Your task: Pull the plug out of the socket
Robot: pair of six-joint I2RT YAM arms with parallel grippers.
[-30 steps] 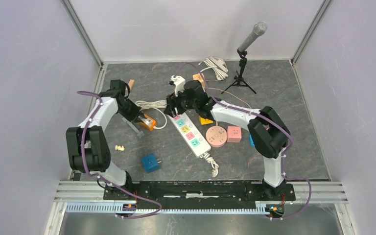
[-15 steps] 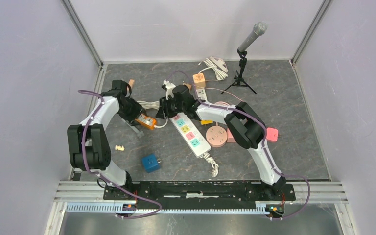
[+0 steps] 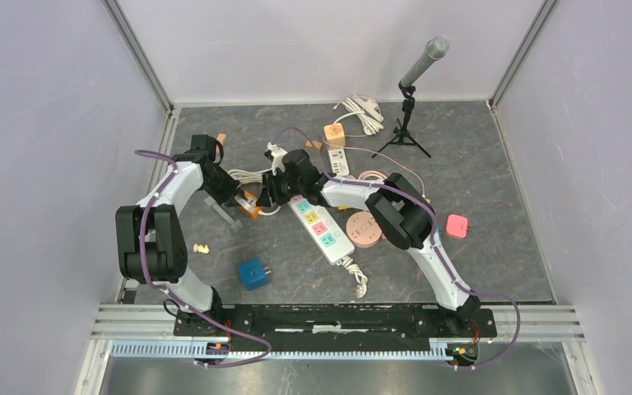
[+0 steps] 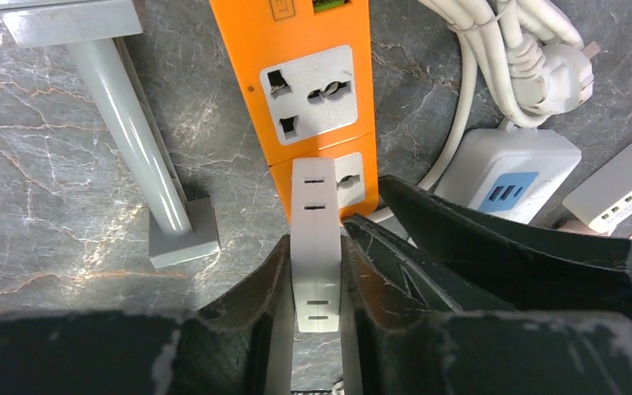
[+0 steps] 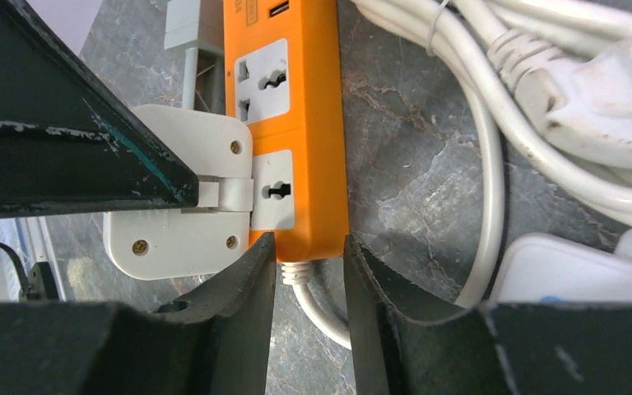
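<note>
The orange power strip [image 3: 249, 203] lies left of centre between both grippers. In the left wrist view a flat white plug [image 4: 314, 189] sits in the lower socket of the orange strip [image 4: 296, 49]. My left gripper [image 4: 317, 236] is shut on the plug's two flat sides. In the right wrist view the right gripper [image 5: 309, 243] is closing on the cable end of the orange strip [image 5: 296, 123]. The white plug [image 5: 173, 234] sticks out to its left, partly under the left gripper's black finger [image 5: 66, 140].
A white power strip with pastel sockets [image 3: 321, 230] lies just right of the grippers. A grey stand [image 4: 132, 123] is close on the left. White cables [image 4: 543, 66] and a white charger [image 4: 510, 173] are on the right. A blue cube [image 3: 253, 273], a pink disc [image 3: 366, 229] and a microphone tripod [image 3: 407, 123] stand further off.
My right gripper has moved left from above the white strip's far end to the orange strip and is now closing on its cable end. The left gripper has stayed at the plug.
</note>
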